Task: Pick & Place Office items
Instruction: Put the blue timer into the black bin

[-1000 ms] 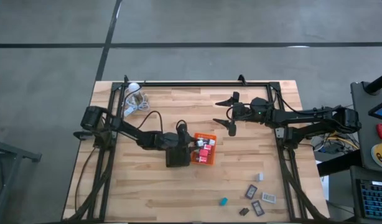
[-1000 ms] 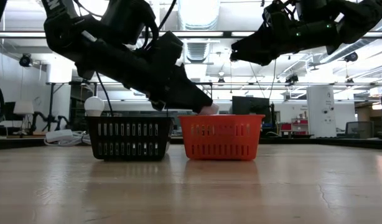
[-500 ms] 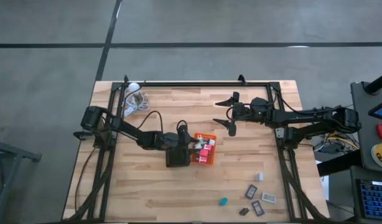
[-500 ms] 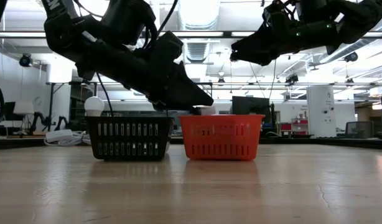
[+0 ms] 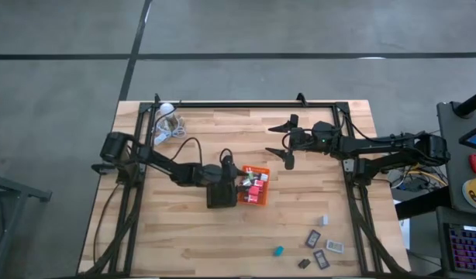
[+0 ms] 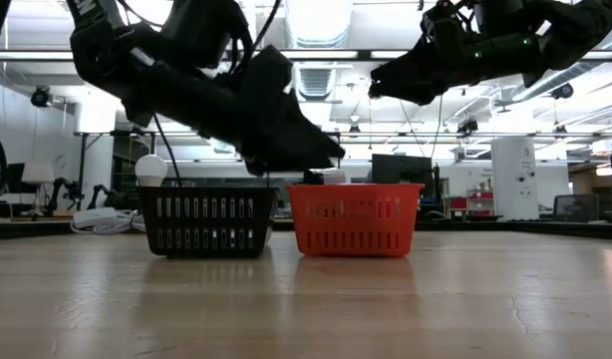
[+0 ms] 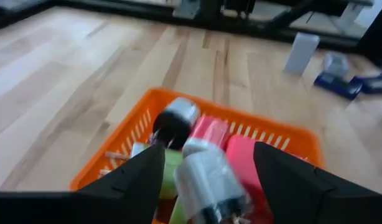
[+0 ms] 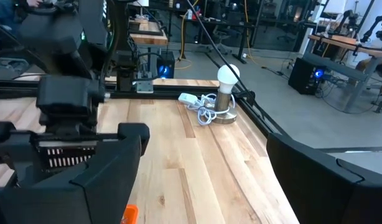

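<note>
Left gripper [image 5: 236, 175] hovers over the orange tray [image 5: 256, 186], fingers spread, holding nothing; pink, green and grey office items [image 7: 206, 152] lie in the tray below it. Right gripper [image 5: 283, 140] hangs spread above the counter [image 5: 222, 225], empty. More small pieces [image 5: 322, 248] lie scattered at the counter's near right corner.

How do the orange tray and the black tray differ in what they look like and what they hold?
The orange tray shows pink, red and pale office items inside; the black tray has no contents that I can make out. In the high view, the left gripper hangs over the orange tray, while the left arm covers most of the black tray. Both are slotted baskets, side by side on the table.
</note>
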`<action>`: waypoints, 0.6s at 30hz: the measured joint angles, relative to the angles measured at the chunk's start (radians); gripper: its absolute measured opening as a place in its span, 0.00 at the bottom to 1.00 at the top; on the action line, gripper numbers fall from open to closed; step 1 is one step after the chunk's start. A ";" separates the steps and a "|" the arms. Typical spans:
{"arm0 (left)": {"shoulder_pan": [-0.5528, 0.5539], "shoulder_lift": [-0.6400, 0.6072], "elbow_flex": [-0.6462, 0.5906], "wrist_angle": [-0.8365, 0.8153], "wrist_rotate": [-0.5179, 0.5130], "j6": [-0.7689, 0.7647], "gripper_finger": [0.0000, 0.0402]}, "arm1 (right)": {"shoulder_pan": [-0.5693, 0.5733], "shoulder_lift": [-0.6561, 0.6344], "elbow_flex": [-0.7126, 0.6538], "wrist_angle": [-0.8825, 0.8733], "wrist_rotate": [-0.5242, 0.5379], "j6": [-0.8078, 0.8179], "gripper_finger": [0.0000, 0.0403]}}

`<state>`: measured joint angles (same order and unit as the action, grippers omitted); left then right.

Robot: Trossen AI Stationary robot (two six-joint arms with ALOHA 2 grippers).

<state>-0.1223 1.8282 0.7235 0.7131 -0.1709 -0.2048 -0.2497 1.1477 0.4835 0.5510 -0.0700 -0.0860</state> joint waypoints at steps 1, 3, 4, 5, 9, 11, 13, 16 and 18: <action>-0.003 -0.008 0.000 0.009 0.000 -0.001 0.63 | 0.000 0.000 0.000 0.000 0.000 0.000 0.86; -0.007 -0.030 0.000 0.022 0.005 0.011 0.63 | 0.000 0.000 0.000 -0.001 0.000 0.000 0.86; -0.011 -0.044 0.000 0.022 0.007 0.018 0.63 | 0.001 0.000 0.000 -0.001 0.000 0.000 0.87; -0.013 -0.057 0.000 0.022 0.008 0.025 0.63 | 0.001 0.000 0.000 0.000 0.000 0.000 0.87; -0.026 -0.109 -0.005 0.019 0.013 0.054 0.63 | 0.001 0.000 0.000 0.000 0.000 0.000 0.86; -0.031 -0.130 -0.006 0.012 0.031 0.069 0.63 | 0.001 0.000 0.000 -0.001 0.000 0.000 0.85; -0.037 -0.152 -0.006 -0.003 0.062 0.079 0.63 | 0.001 0.000 0.000 0.000 0.000 0.000 0.85; -0.044 -0.178 -0.009 -0.012 0.110 0.099 0.63 | 0.001 0.000 0.000 0.000 0.000 0.000 0.85; -0.047 -0.194 -0.009 -0.014 0.139 0.123 0.63 | 0.001 0.000 0.000 0.000 0.000 0.000 0.85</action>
<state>-0.1691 1.6345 0.7147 0.6989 -0.0320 -0.0822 -0.2489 1.1477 0.4837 0.5514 -0.0700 -0.0860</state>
